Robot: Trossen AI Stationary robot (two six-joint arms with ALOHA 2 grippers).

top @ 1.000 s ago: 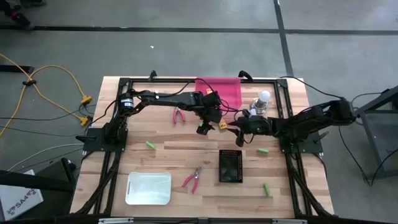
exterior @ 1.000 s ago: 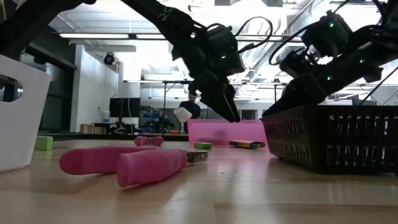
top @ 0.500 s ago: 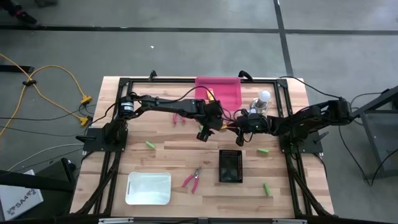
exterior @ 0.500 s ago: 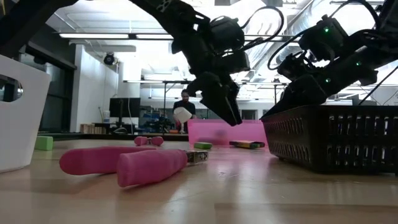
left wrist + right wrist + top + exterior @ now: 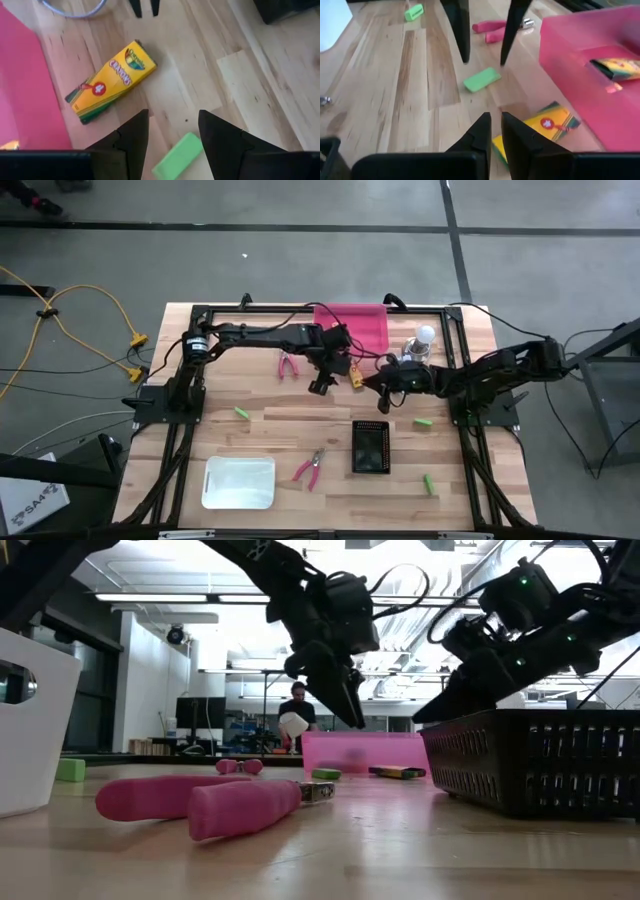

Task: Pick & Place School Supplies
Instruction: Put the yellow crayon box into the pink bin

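Left wrist view shows a green block (image 5: 178,156) beneath the left gripper (image 5: 173,131), jaws apart; right gripper (image 5: 493,131), jaws nearly together, hovers over the crayon box (image 5: 536,129).

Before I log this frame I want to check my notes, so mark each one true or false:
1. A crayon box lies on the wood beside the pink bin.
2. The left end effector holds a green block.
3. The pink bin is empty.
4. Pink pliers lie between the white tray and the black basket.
1. True: the crayon box lies on the wood beside the pink bin.
2. False: the left end effector is open above the green block, which lies on the wood.
3. False: a second crayon box lies inside it.
4. True: the pink pliers lie between the white tray and the black basket.
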